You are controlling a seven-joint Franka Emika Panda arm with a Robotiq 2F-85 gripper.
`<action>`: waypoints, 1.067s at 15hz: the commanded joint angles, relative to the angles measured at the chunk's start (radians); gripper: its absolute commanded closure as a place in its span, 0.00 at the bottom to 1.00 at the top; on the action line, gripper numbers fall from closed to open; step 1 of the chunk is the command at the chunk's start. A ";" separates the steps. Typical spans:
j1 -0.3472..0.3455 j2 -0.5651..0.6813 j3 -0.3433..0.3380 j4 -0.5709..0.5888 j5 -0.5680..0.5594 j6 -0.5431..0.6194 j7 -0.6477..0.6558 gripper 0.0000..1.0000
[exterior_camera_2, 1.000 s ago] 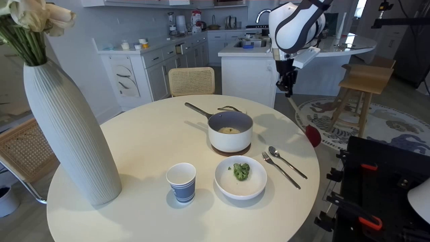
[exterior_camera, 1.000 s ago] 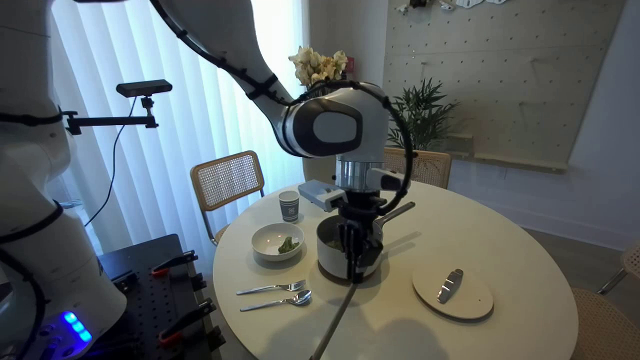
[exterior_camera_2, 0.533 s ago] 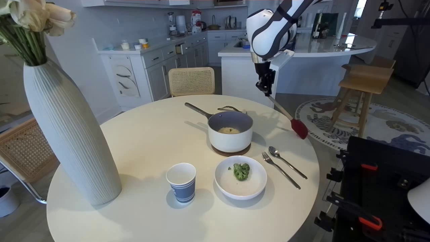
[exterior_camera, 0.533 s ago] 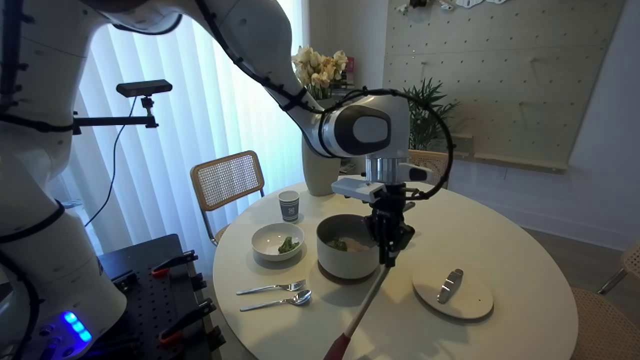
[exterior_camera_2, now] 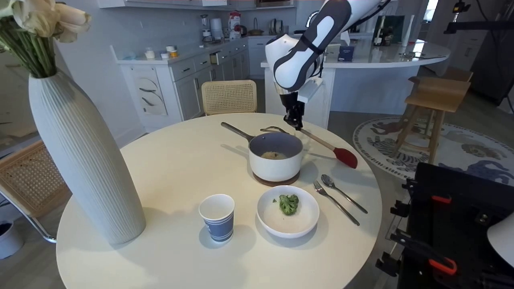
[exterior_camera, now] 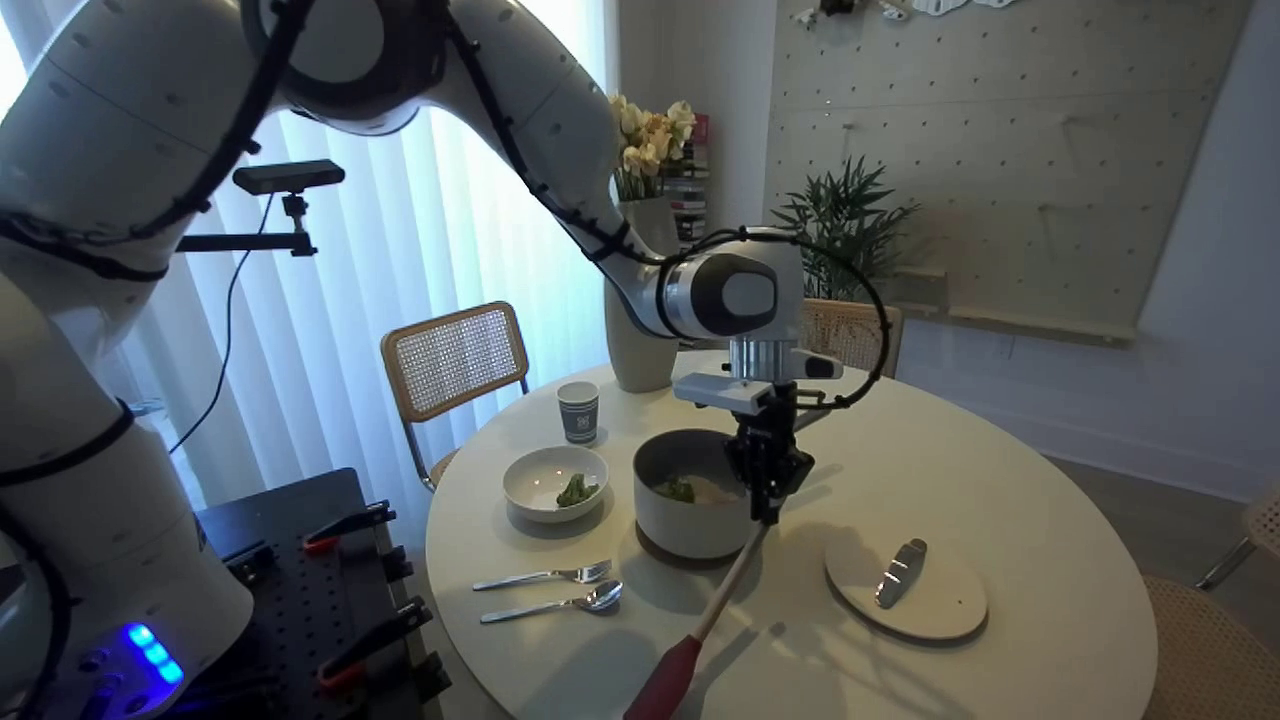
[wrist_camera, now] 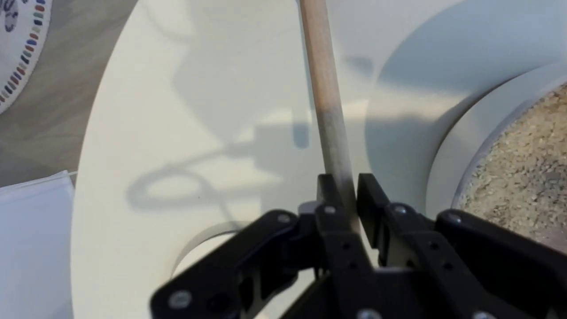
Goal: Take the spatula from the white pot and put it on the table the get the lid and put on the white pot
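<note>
Over a round white table (exterior_camera: 1050, 560), between the white pot (exterior_camera: 690, 530) and the lid (exterior_camera: 935, 600), my fingers (wrist_camera: 327, 190) grip the spatula (wrist_camera: 324, 71), its wide red end toward the edge.

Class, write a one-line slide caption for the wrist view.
Jaws grip the spatula's wooden handle over the table, beside the white pot.

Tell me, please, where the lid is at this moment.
In an exterior view, the lid lies on the table, to the right of the white pot and the spatula.
</note>
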 commanded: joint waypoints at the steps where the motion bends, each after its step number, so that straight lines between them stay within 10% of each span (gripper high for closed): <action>1: -0.002 0.070 -0.008 0.065 0.017 -0.033 -0.028 0.96; 12: -0.027 0.129 -0.015 0.132 0.024 -0.048 -0.037 0.96; 14: -0.024 0.130 -0.013 0.141 0.026 -0.056 -0.035 0.56; 16: -0.021 0.124 -0.009 0.147 0.025 -0.064 -0.038 0.52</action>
